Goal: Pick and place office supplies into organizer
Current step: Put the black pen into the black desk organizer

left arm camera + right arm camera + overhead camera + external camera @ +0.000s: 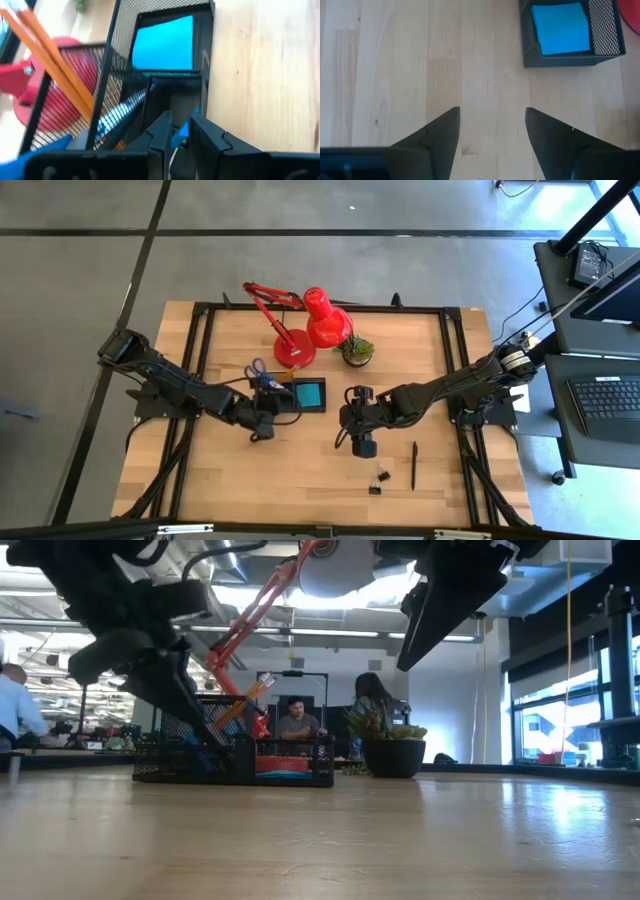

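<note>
Two orange pencils (50,57) and one blue note pad (310,393) sit in the black mesh organizer (312,408) mid-counter, left gripper (180,135) narrowly parted over a small blue piece in a slot, right gripper (492,127) wide over pale wood, one pen (414,464) lying loose.
</note>
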Motion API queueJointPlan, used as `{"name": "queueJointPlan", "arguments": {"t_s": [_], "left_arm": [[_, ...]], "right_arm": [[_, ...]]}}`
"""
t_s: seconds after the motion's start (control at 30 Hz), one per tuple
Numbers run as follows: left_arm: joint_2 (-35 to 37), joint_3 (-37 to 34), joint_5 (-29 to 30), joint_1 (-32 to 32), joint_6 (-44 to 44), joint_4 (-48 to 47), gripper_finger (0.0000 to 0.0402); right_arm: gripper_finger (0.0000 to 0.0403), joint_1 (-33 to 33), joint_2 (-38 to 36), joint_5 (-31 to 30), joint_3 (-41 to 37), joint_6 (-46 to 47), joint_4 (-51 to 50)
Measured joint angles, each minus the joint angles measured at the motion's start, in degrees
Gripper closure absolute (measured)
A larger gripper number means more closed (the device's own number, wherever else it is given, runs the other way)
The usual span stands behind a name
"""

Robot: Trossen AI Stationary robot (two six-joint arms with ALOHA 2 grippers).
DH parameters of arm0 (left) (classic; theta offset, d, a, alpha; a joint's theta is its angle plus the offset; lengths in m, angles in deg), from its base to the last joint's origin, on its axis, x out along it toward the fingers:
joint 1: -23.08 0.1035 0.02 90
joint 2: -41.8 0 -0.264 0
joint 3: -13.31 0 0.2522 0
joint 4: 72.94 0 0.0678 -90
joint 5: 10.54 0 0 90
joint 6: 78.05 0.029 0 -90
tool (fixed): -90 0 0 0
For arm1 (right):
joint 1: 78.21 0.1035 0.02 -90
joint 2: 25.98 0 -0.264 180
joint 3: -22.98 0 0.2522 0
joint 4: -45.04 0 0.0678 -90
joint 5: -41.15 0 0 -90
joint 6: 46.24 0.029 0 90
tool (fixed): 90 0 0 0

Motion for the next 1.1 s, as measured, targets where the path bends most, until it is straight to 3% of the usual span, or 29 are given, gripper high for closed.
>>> {"name": "queueJointPlan", "arguments": {"t_s": [0.33,0.63,0.77,1.0,1.1], "left_arm": [[0.0,2.16,-0.91,0.0,4.38,0.76,0.0341],[0.01,2.16,-11.9,-0.01,11.5,14.69,0.034],[0.0,2.16,-16.84,-0.02,16.04,22.01,0.0342],[0.0,2.16,-17.25,-0.02,21.26,27.64,0.0341],[0.0,2.16,-17.25,0.0,21.98,27.64,0.0337]], "right_arm": [[0.0176,1.18,0.0,1.1,-0.02,1.96,-2.76],[0.0176,8.37,0.0,1.77,-0.02,8.58,-2.91],[0.0176,11.26,-0.02,1.81,-0.02,17.57,-3.46],[0.0176,14.43,-0.07,2.08,-0.02,35.88,-8.1],[0.0176,14.9,-0.07,5.67,-0.02,42.06,-8.74]]}}
